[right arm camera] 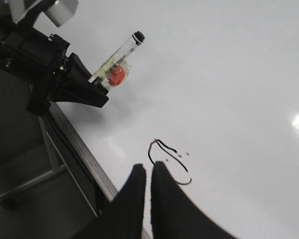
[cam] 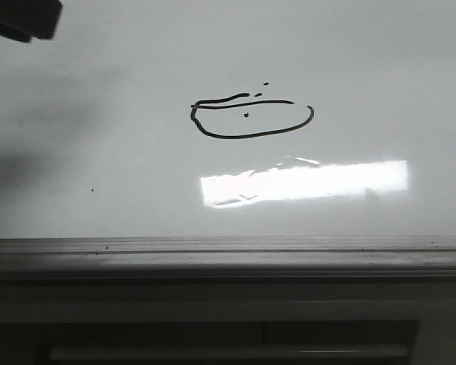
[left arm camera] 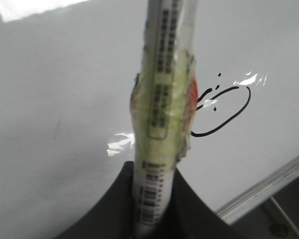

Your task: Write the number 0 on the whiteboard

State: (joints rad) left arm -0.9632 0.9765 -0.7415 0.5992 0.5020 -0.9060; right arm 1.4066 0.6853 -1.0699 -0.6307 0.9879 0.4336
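- Left tool (right arm camera: 97, 87) is clamped on a marker (left arm camera: 162, 114), its dark fingers (left arm camera: 187, 209) pressed against either side of the barrel near the barcode end.
- Seen from the right wrist, that marker (right arm camera: 117, 57) sticks out from the left tool at a slant above the whiteboard (right arm camera: 229, 74), black cap end away from the tool; whether the tip touches the surface cannot be told.
- Marker barrel is wrapped in clear tape over a yellowish printed label, with a red patch (left arm camera: 192, 94) on one side.
- Right tool (right arm camera: 148, 172) has its two black fingers (right arm camera: 164, 199) drawn nearly together with only a thin slit between them and nothing gripped.
- Right tool's fingertips sit just beside the number 0 (right arm camera: 169, 162) in its own view, partly covering the near stroke.
- In the front view the number 0 (cam: 251, 118) lies near the middle of the whiteboard (cam: 99, 152): a wide, flattened oval in thin black line, its top doubled and broken, the right end not closed, and small stray dots above and inside it.
- Below the drawing in the front view lies a bright rectangular glare patch (cam: 304, 182).
- Grey metal frame (cam: 228, 255) runs along the board's near edge.
- Left tool is well apart from the number, off towards the robot's left.
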